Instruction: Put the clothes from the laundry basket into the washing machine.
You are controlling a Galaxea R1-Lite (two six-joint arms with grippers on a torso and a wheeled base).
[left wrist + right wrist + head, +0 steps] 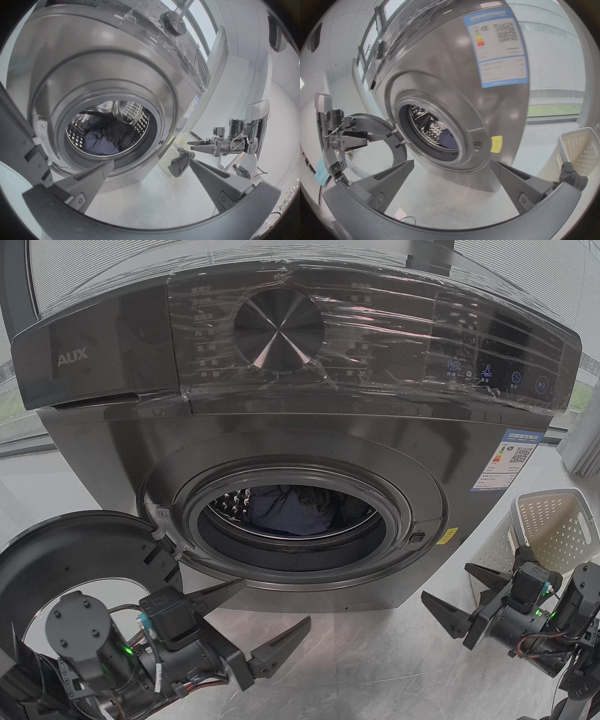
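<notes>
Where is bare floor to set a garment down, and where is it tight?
Free: the floor before the washing machine, between left gripper and right gripper. Tight: the open door at left; the laundry basket, dark garment over its rim, at right.

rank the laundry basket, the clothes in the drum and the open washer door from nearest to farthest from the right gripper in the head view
From the right gripper:
1. laundry basket, just beside it on the right.
2. clothes in the drum, centre, inside the washer.
3. open washer door, far left.
</notes>
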